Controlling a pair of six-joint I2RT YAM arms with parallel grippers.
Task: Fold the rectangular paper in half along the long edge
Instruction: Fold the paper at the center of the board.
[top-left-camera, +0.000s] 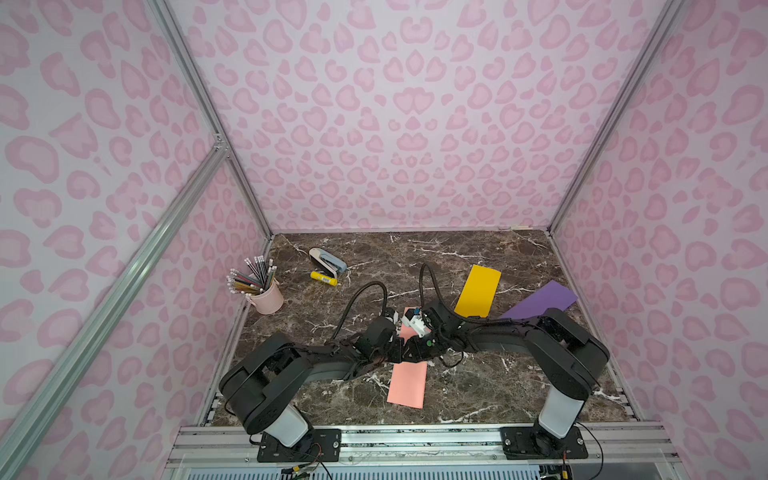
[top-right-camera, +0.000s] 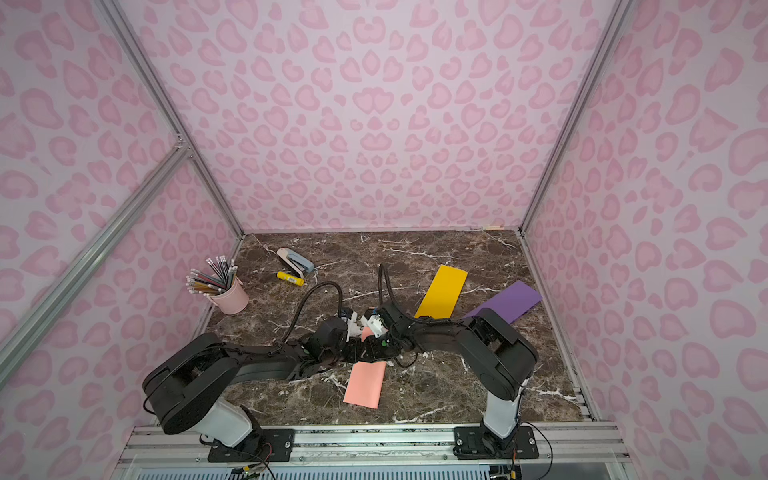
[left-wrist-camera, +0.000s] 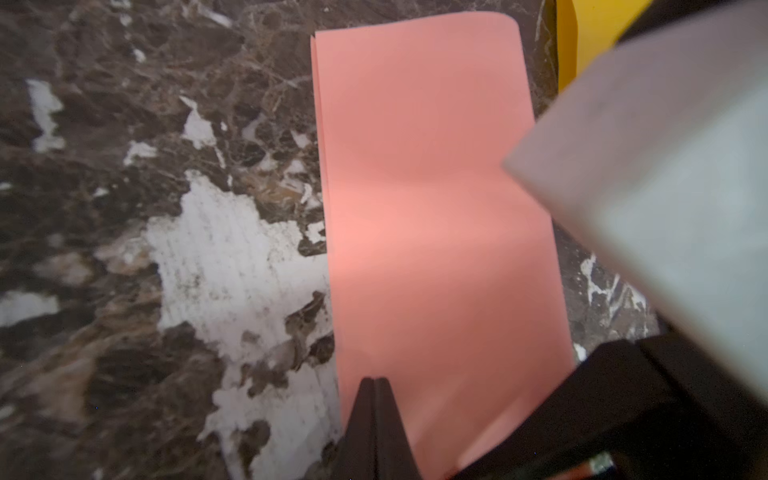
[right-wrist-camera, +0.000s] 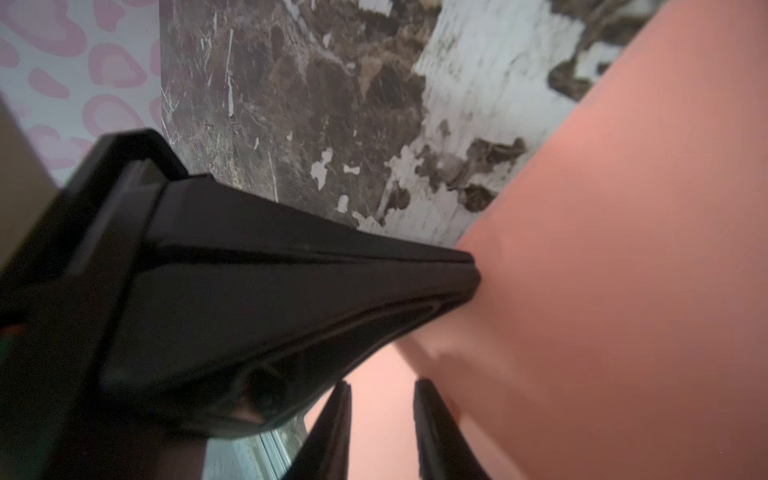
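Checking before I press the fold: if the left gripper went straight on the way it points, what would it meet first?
The pink paper; the left gripper, shut, points down at it, seemingly touching. The table lies under it.

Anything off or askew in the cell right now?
The pink paper is folded, but its fold side looks rounded, not creased flat, and its two layers sit slightly offset along the open edge in the left wrist view. The purple paper lies skewed, far right. Nothing spilled or torn.

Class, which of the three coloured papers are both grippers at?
The pink paper: the left gripper and right gripper meet over it; the yellow paper and purple paper lie farther back.
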